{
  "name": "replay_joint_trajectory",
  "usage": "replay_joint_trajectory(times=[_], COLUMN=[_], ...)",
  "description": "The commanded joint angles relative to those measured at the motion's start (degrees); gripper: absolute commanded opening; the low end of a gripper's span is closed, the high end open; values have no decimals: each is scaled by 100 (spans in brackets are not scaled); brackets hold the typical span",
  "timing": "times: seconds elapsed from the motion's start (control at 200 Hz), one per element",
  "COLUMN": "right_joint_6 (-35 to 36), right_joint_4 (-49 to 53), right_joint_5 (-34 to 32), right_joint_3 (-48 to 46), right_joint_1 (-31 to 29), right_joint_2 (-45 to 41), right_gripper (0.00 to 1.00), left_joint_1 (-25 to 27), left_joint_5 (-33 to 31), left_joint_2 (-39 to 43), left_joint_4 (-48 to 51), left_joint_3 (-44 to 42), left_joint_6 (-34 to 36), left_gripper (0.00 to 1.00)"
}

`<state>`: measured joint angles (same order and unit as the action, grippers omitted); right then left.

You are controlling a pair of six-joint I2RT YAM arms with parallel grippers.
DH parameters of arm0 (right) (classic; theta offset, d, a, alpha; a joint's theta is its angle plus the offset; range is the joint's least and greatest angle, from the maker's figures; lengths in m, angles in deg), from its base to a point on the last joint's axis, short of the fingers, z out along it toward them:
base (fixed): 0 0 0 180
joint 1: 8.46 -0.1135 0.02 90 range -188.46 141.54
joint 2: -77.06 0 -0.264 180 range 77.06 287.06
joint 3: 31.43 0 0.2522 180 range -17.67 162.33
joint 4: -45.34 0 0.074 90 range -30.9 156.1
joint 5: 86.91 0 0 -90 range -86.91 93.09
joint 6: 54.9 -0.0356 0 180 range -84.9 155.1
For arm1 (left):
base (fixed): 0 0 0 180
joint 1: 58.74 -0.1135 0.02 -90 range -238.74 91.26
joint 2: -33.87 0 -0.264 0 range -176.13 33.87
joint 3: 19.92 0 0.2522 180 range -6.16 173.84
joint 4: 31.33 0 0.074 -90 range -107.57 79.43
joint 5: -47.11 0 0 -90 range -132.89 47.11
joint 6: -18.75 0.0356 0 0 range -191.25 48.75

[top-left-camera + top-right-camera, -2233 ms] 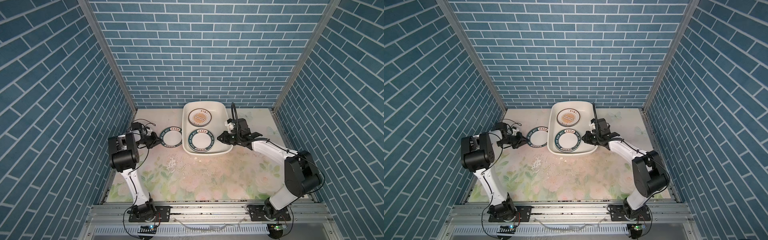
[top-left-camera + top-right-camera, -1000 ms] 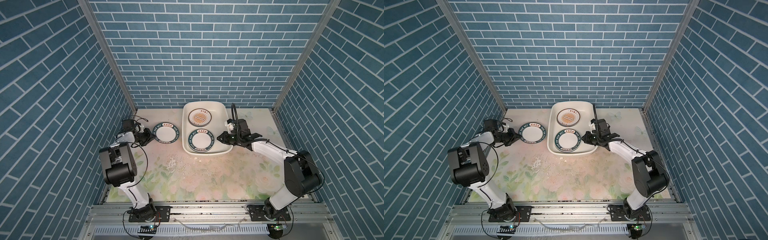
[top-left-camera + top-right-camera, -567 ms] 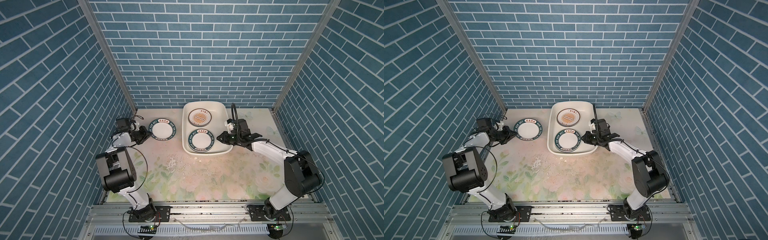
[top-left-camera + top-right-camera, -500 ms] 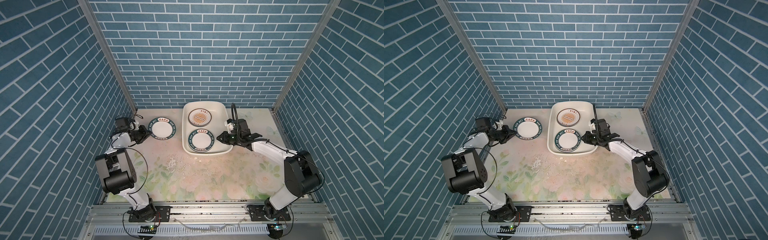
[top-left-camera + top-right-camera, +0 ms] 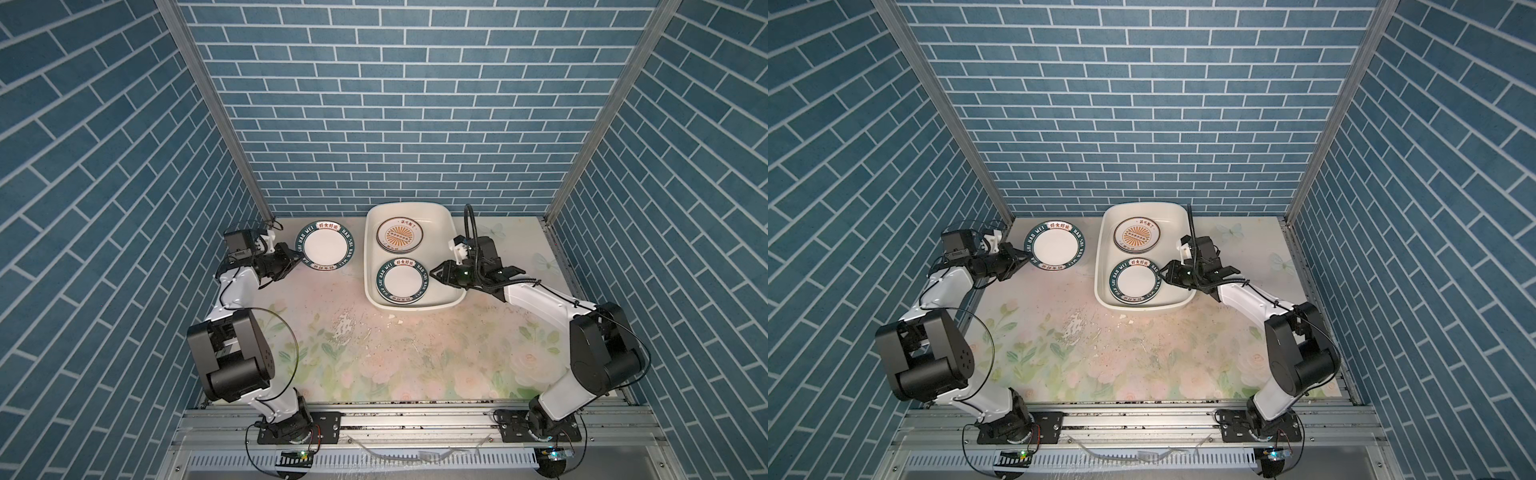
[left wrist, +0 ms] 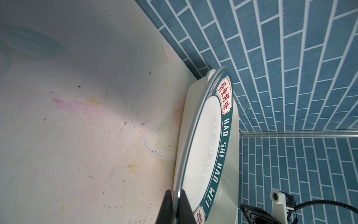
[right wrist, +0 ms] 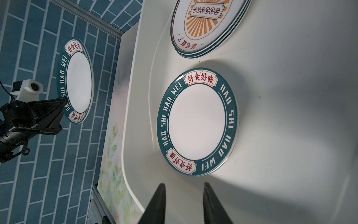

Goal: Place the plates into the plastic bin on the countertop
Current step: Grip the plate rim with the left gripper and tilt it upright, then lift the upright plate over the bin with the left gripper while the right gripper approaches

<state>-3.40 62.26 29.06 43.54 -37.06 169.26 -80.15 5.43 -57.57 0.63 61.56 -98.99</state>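
Left of the plastic bin (image 5: 415, 306), the left tool (image 5: 296, 260) clamped a teal-rimmed plate (image 5: 325, 247) by its edge; the right tool (image 5: 433, 273) stood apart, empty.

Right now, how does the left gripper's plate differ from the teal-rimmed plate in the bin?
The held plate is clamped at its rim by the left gripper; the bin plate lies free. The held plate hangs outside the plastic bin; the bin plate rests flat on its floor. Both have teal lettered rims, white centres.
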Motion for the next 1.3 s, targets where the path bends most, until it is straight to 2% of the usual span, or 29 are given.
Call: replay_joint_trajectory(times=[0.0, 0.125, 0.32, 0.53, 0.645, 0.855, 1.07, 1.295], right_joint_6=[-138, -182, -250, -411, -463, -694, -641, -712], right_joint_4=[-174, -309, -457, -1237, -1484, -1883, -1723, -1943], right_joint_5=[48, 120, 121, 364, 370, 833, 865, 1178], right_joint_3=[-26, -56, -30, -231, -318, -349, -357, -363], right_joint_1=[-3, -5, -8, -6, -5, -5, -2, -11], right_joint_2=[-244, -358, -482, -864, -1095, -1170, -1302, -1234], right_gripper=[36, 37, 40, 41, 43, 45, 46, 46], left_joint_1=[-4, 99, 550, 1097, 1406, 1837, 2103, 2198], left_joint_5=[396, 475, 539, 558, 802, 1098, 1194, 1266], left_joint_2=[228, 393, 642, 845, 799, 692, 604, 566], left_joint_4=[-359, -393, -449, -360, -527, -685, -660, -665], left_joint_3=[-27, -14, -13, 57, 5, 59, 116, 138], left_joint_6=[-72, -53, 132, 410, 455, 465, 581, 627], left_gripper=[0, 0, 0, 0, 0, 0, 0, 0])
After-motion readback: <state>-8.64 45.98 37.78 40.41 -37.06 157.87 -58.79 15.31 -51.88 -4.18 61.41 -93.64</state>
